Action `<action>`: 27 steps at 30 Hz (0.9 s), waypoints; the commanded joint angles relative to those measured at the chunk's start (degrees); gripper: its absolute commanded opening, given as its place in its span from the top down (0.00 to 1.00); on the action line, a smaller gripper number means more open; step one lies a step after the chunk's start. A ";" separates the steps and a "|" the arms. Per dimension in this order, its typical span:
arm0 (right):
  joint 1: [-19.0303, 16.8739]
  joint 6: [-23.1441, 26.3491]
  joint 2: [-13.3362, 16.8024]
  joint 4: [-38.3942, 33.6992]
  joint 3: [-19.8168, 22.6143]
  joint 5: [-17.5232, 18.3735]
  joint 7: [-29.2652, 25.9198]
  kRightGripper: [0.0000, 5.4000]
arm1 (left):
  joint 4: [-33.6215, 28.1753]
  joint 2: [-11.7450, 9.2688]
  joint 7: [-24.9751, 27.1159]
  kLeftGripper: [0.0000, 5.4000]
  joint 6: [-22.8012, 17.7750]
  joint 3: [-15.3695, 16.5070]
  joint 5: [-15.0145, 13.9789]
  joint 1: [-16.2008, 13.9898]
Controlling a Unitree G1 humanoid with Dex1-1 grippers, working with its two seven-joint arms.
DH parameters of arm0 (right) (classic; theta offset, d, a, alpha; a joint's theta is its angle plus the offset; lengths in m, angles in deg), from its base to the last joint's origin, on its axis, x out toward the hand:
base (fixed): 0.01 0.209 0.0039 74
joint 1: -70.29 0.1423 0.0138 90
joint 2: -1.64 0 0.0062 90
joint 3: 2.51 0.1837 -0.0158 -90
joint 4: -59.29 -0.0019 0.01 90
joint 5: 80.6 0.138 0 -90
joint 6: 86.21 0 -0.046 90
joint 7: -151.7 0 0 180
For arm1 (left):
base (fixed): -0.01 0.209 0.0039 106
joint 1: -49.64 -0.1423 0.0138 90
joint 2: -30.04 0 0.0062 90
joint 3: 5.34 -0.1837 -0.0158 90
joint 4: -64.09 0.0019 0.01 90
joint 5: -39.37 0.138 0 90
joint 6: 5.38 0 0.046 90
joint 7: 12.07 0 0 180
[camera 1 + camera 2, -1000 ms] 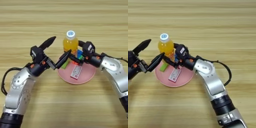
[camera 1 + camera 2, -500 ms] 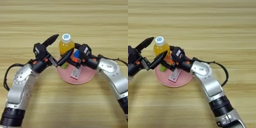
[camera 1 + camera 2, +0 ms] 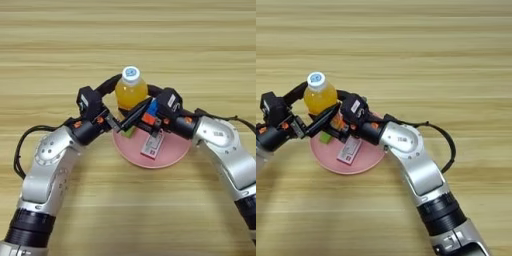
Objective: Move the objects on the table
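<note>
The orange-juice bottle (image 3: 131, 92) with its white cap stands upright over the far left rim of the round pink plate (image 3: 172, 152). My right gripper (image 3: 146, 102) reaches in from the right and is shut on the bottle. My left gripper (image 3: 132, 95) comes from the left, open, with one finger behind the bottle and the other across its front. The multicoloured puzzle cube (image 3: 150, 114) sits on the plate under the right gripper. The green bar (image 3: 129, 131) shows at the plate's left edge, partly hidden. The pink-and-white box (image 3: 152, 145) lies flat mid-plate.
The wooden table (image 3: 200, 55) stretches wide on all sides of the plate. Black cables trail from both forearms, left (image 3: 22, 145) and right (image 3: 448, 150).
The right gripper has carried the bottle to the left, towards the left gripper. The left gripper has moved in, and its fingers now stand on both sides of the bottle.
</note>
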 commanded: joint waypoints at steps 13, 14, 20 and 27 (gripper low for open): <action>1.04 -2.02 -0.92 -2.51 -0.27 0.28 0.02 0.38 | 1.00 -0.16 0.33 0.35 0.14 -0.14 1.33 0.18; 1.06 -2.04 -0.94 -2.47 -0.29 0.27 0.04 0.38 | 0.99 -0.19 0.36 0.35 0.17 -0.11 1.31 0.16; 1.01 -1.91 -0.92 -2.31 -0.49 0.26 0.04 0.31 | 0.99 -0.25 0.48 0.35 0.52 0.08 1.40 0.18; 0.99 -2.20 -0.94 -1.95 -0.35 0.11 0.37 0.17 | 1.53 -0.21 0.20 0.35 1.04 0.61 1.43 0.49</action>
